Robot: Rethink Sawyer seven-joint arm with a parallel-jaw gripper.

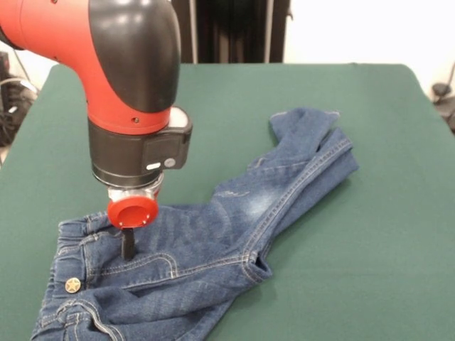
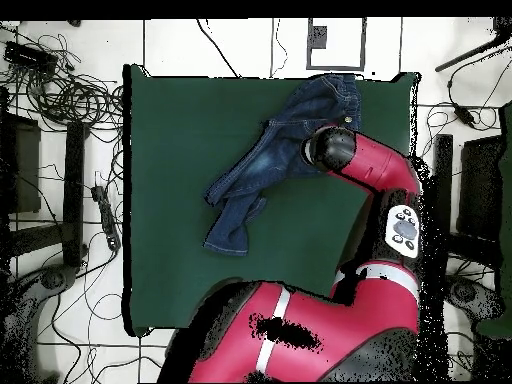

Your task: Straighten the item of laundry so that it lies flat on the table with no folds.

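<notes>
A: Where are the jeans (image 1: 213,249)?

B: On the green table (image 1: 384,234), toward seven o'clock in the front view, waistband at seven, legs bunched together running up to one o'clock.

A: And the arm (image 1: 131,64)?

B: At eleven, coming straight down over the waistband, right of the brass button (image 1: 72,285).

A: The gripper (image 1: 129,246)?

B: Its dark tip meets the denim; whether it's spread or pinching, I can't tell.
</notes>
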